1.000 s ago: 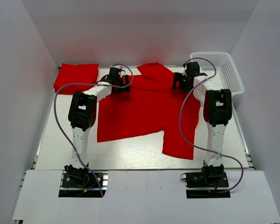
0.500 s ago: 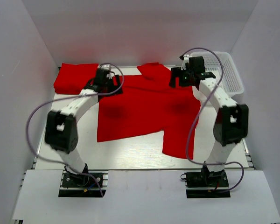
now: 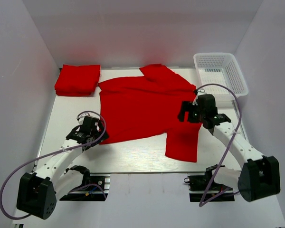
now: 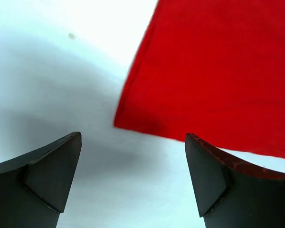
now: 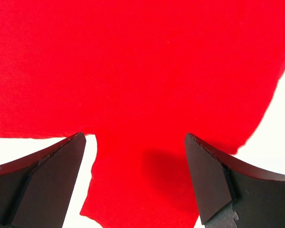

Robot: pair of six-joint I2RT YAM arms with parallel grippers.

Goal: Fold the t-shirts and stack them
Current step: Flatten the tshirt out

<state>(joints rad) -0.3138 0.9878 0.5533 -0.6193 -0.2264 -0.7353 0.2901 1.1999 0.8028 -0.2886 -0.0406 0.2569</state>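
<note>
A red t-shirt (image 3: 142, 107) lies spread flat in the middle of the table, one sleeve (image 3: 183, 145) reaching toward the near edge. A second t-shirt (image 3: 77, 80) lies folded at the back left. My left gripper (image 3: 93, 128) hovers open over bare table just off the spread shirt's near-left corner (image 4: 133, 118); its fingers (image 4: 52, 175) hold nothing. My right gripper (image 3: 188, 112) is open above the shirt's right side. In the right wrist view the red cloth (image 5: 142, 71) fills the space between the wide-apart fingers (image 5: 213, 185), which do not pinch it.
A white mesh basket (image 3: 222, 71) stands at the back right corner. White walls enclose the table on three sides. Both arms' cables loop loosely beside them. Bare white tabletop (image 3: 133, 154) shows along the near edge.
Both arms have drawn back from the shirt's far edge toward the near side: the left to the near-left corner, the right to the right side. The shirt lies as before.
</note>
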